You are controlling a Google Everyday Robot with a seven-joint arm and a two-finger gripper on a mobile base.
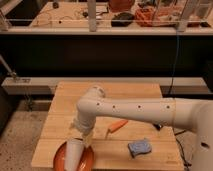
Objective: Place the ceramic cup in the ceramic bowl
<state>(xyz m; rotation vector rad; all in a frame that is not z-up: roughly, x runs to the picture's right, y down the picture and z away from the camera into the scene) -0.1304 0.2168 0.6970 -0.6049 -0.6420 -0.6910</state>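
The white ceramic cup (pixel 75 153) stands inside the orange-red ceramic bowl (pixel 61 159) at the table's front left corner. My gripper (pixel 83 135) is at the end of the white arm (pixel 130 111), directly above and behind the cup, at its rim. The cup leans slightly right. The bowl's lower edge is cut off by the frame.
A blue sponge (pixel 139 147) lies at the front right of the wooden table (pixel 125 92). An orange carrot-like object (pixel 117 126) lies mid-table. A dark shelf and a cluttered workbench stand behind the table. A blue cable (pixel 176 55) hangs at the right.
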